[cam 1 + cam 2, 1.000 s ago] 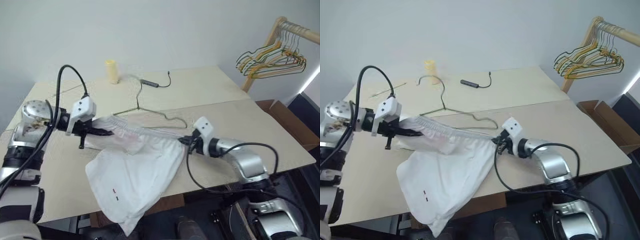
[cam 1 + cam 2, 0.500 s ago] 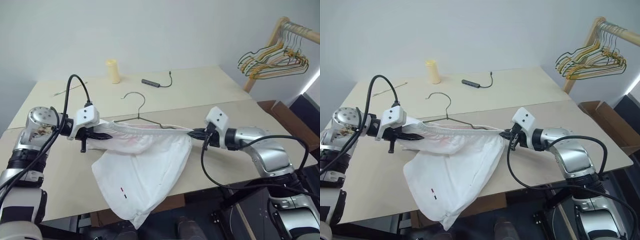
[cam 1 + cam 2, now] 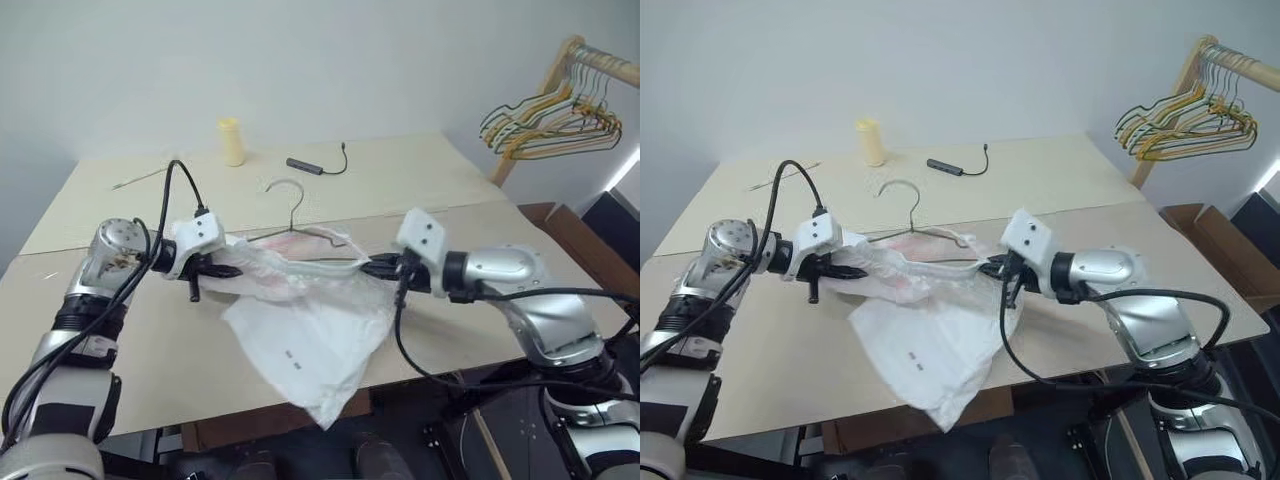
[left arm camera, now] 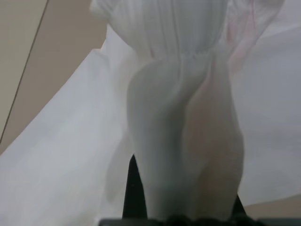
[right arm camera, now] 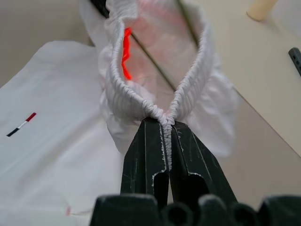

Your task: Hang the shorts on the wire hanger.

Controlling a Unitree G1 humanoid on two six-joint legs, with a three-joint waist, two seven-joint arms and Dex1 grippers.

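Observation:
The white shorts [image 3: 312,335] hang over the table's front edge, held by the gathered waistband [image 5: 141,101] between my two grippers. My left gripper [image 3: 218,270] is shut on the waistband's left end, with cloth [image 4: 178,117] draped over its fingers [image 4: 134,197]. My right gripper [image 5: 164,129] is shut on the right end, and the band loops open beyond it. The wire hanger [image 3: 291,197] has its hook sticking up behind the waistband. Its wire [image 5: 155,66] runs through the opening, and the rest is hidden by cloth.
A yellow cylinder [image 3: 231,141], a black cable with a small device [image 3: 306,165] and a thin stick [image 3: 140,177] lie at the back of the beige table [image 3: 470,180]. A wooden rack with coloured hangers [image 3: 548,115] and a cardboard box [image 3: 548,214] stand to the right.
The grippers have come closer together and the waistband has slackened into a loop. The right gripper rose and moved left. The hanger lay flat behind the shorts; its hook is now raised at the waistband.

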